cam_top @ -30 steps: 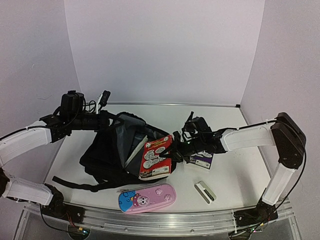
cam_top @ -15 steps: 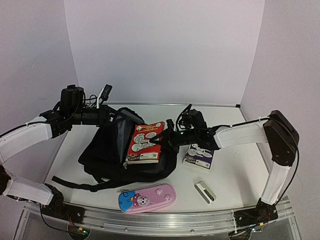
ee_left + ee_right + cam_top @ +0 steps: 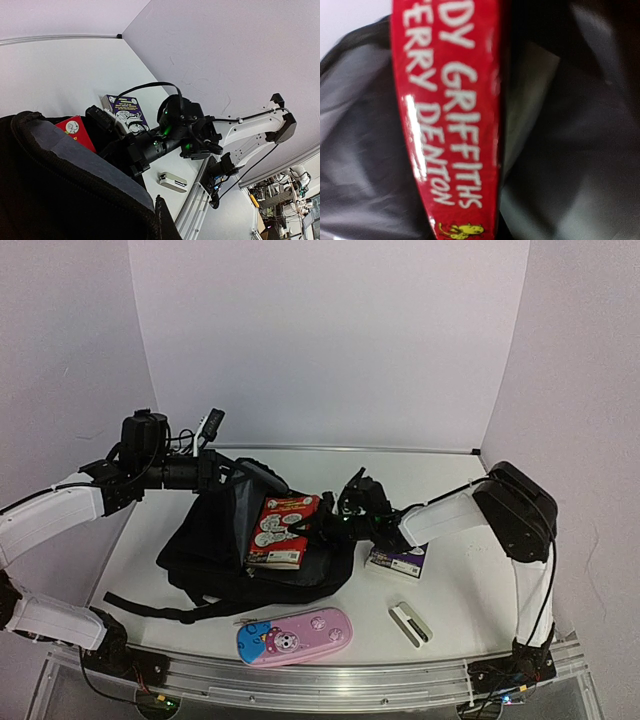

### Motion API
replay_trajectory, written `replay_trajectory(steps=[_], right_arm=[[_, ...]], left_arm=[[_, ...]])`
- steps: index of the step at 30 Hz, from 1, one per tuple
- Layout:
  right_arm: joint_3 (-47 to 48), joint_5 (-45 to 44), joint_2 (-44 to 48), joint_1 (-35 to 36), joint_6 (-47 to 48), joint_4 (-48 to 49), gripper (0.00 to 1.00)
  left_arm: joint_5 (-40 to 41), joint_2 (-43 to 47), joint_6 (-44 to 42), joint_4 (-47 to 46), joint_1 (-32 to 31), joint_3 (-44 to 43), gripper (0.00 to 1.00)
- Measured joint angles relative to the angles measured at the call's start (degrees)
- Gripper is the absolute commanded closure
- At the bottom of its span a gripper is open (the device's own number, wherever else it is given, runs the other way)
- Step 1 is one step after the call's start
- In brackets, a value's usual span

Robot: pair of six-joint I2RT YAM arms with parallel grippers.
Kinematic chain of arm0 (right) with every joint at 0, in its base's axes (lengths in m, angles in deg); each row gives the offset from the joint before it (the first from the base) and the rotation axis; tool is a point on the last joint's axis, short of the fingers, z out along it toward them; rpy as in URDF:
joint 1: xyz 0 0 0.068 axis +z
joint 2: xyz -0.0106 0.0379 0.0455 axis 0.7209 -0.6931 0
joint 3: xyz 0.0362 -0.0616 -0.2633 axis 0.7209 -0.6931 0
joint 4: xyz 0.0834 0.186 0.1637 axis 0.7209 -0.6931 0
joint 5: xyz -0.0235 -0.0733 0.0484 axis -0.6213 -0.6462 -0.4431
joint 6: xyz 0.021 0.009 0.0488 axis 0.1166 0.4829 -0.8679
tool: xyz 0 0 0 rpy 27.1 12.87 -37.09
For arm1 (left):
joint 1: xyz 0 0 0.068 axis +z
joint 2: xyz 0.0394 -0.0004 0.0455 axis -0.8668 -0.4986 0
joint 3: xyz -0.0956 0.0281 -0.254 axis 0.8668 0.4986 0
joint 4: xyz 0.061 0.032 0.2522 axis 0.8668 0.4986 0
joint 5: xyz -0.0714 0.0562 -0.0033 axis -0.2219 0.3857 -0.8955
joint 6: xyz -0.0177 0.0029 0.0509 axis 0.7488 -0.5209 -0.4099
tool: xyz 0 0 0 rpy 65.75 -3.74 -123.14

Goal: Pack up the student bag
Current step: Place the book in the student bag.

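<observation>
Student bag (image 3: 200, 552) is pinched open by your left claw (image 3: 226, 476); your right claw (image 3: 322, 527) clamps the red book (image 3: 283, 525) half inside; pencil case (image 3: 293, 636) not yet packed.

This looks like a robotics lab test cell: the white worktop (image 3: 470, 590) is boxed in by plain pale panels (image 3: 330, 340), with an aluminium rail (image 3: 330, 685) along its front edge. Past it, the left wrist view catches cluttered equipment (image 3: 292, 200).

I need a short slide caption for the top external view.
Right gripper holds a red book partly inside the black backpack; left gripper holds its rim up.
</observation>
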Motion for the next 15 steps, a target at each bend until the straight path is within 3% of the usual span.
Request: replay_trajectory(steps=[10,15], right_arm=[[5.7,-4.4,-6.5,1.7,-1.3,1.7,1.0],[10.7,-7.1,-10.0,2.4,-2.0,1.3,0.94]], left_arm=[[-1.1,-1.8,0.0,-0.6,0.0,-1.7,1.0],[-2.0,-3.2,0.4,-2.3,0.1,-1.9,1.0]])
